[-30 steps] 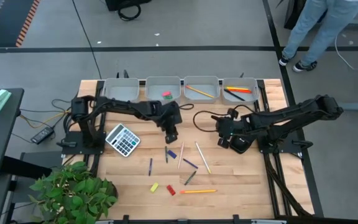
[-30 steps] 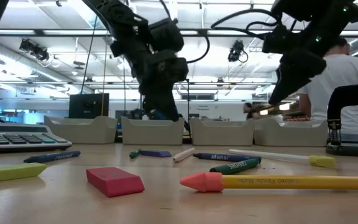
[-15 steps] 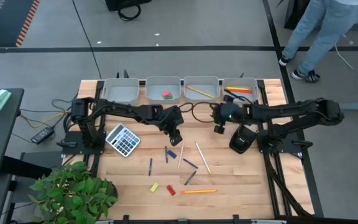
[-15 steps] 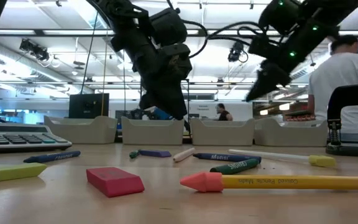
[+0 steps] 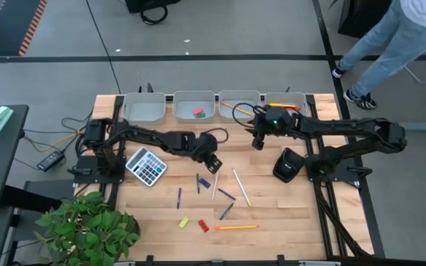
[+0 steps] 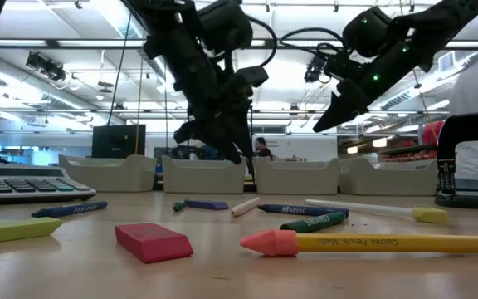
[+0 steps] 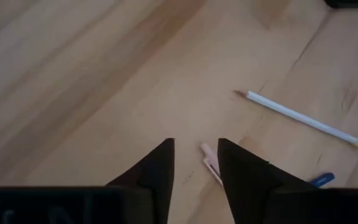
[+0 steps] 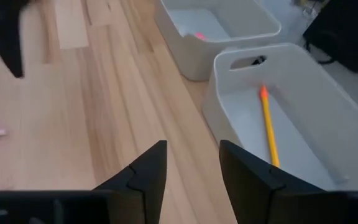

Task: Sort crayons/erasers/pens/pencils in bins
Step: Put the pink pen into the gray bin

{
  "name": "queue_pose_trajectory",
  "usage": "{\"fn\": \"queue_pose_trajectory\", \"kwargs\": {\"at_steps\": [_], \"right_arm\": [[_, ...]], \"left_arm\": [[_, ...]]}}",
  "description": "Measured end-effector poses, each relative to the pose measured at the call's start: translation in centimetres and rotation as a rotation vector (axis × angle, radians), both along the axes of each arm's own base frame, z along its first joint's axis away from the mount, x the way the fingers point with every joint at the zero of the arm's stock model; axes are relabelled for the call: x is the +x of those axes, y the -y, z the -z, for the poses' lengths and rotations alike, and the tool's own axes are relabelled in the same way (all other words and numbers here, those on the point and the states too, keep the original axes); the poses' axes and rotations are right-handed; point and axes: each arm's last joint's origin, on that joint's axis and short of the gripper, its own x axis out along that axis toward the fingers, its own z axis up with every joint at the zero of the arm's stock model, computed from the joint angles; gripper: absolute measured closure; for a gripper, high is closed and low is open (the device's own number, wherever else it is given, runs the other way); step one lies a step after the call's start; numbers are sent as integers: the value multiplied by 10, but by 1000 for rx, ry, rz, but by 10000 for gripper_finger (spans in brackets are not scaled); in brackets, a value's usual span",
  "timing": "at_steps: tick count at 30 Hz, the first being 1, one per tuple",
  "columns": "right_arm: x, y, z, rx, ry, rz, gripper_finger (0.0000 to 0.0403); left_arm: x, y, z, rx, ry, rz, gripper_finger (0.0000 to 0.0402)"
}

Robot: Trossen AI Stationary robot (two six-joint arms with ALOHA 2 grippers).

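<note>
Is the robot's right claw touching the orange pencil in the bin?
Apart. In the right wrist view the right gripper is open and empty, above bare wood short of the bin where the pencil lies.

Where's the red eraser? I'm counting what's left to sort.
High view: the red eraser lies near the table's front edge, between a yellow eraser and an orange pencil.

Some lettering can be made out here. Low on the table, the big yellow pencil point(image 6: 372, 242) at lower right of the low view carries a line of small print along its barrel, including the words "Colored Pencils". The green crayon point(image 6: 315, 221) and blue crayon point(image 6: 291, 210) behind it show label printing, likewise partly readable.
</note>
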Motion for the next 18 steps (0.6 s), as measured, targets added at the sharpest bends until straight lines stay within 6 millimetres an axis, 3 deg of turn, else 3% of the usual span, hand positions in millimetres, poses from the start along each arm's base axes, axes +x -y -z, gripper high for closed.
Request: {"fn": "queue_pose_trajectory", "kwargs": {"at_steps": [9,18], "right_arm": [[9,4,22,99,-64,-45,247],[11,1,27,167,-61,-69,247]], "left_arm": [[-1,50,-2,138,55,-119,305],[-2,63,-2,82,70,-141,308]]}}
